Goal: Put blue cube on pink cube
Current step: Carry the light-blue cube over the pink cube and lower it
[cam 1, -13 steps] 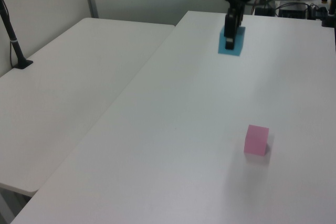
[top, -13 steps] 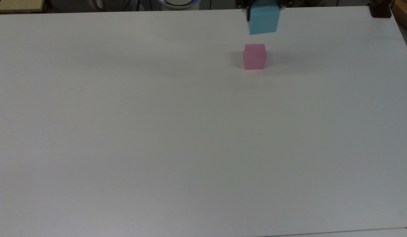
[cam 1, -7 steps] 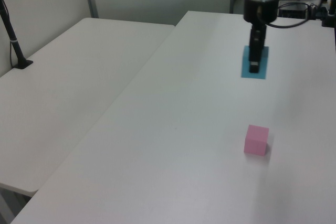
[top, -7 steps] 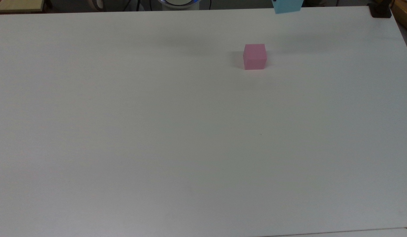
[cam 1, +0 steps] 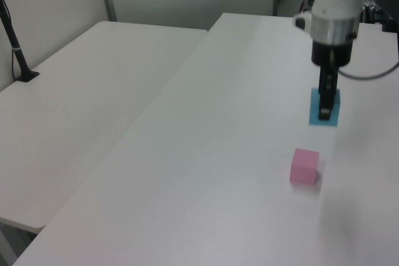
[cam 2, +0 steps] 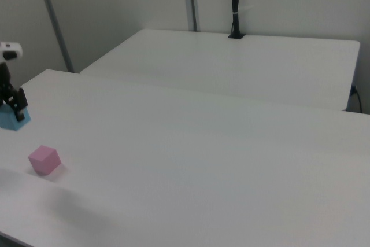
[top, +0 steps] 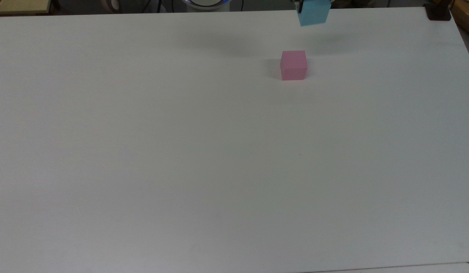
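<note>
Gripping blue cube [cam 1: 325, 107], hand [cam 1: 324, 109] now nearer pink cube [cam 1: 304, 166] vs 0.5 s ago, cube aloft.

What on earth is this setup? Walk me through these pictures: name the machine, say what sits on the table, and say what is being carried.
This is a robot arm with a two-finger pincer at its tip, filmed by three fixed cameras at one moment. The top view looks down on a white table; the left view and right view look across it from opposite sides. One pink cube rests on the table. The pincer grips a blue cube, held in the air, off to one side of the pink cube and not yet above it. The goal is to set the blue cube on the pink one. A second white table stands alongside.
</note>
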You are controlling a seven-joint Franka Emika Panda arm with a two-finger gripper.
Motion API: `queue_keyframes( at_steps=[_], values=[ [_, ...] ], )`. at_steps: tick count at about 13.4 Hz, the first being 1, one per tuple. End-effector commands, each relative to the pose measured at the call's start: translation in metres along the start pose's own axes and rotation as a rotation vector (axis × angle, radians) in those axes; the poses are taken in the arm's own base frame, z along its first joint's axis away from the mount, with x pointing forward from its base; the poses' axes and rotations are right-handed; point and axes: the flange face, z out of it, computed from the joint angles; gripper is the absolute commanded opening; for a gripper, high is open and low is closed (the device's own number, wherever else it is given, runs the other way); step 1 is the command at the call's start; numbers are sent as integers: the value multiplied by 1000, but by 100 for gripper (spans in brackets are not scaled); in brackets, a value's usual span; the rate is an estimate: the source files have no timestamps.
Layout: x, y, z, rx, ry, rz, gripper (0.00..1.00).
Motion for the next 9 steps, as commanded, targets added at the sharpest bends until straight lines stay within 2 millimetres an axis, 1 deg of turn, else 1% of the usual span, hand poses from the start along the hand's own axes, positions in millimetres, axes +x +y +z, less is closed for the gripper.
queue_keyframes(
  at_steps=[1, 2, 4, 7, 9],
  values=[
    [-16, 12, 64, 30, 35, 24, 34],
    [-17, 13, 75, 29, 44, 21, 34],
    [-8, 16, 91, 33, 59, 34, 34],
    [0, 19, 98, 36, 80, 68, 34],
    [2, 17, 107, -5, 92, 62, 34]
  ],
)
